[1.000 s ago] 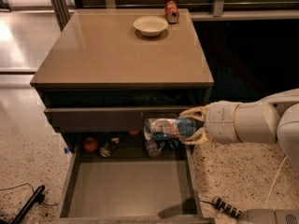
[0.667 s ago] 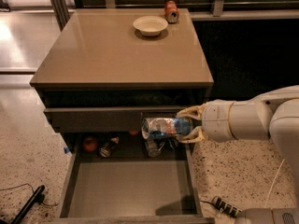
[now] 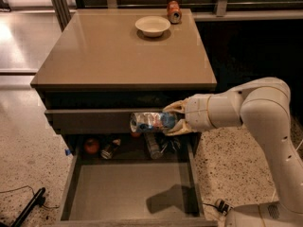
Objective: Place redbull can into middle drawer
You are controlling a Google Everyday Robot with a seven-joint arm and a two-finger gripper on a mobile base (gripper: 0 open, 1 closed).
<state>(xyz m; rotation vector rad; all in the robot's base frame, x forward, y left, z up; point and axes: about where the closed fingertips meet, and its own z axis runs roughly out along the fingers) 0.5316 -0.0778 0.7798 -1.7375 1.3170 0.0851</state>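
Observation:
My gripper [image 3: 171, 120] is shut on the redbull can [image 3: 149, 122], a slim silver-and-blue can held lying sideways with its free end to the left. It hangs in front of the cabinet, before the right half of the scratched upper drawer front [image 3: 87, 120] and above the back of the pulled-out middle drawer [image 3: 128, 195]. That drawer stands wide open below, showing a flat grey floor and low side walls. The arm's shadow falls on the floor of the drawer.
A white bowl [image 3: 152, 26] and a short orange-red can [image 3: 173, 12] stand at the back of the cabinet top [image 3: 113, 56]. A red round object [image 3: 92, 145], a dark bottle [image 3: 110, 149] and another bottle [image 3: 154, 146] lie at the drawer's back. A black cable [image 3: 28, 207] lies on the floor left.
My gripper has moved left and slightly down with the redbull can, closer to the cabinet front. The drawers and the things on top have not moved.

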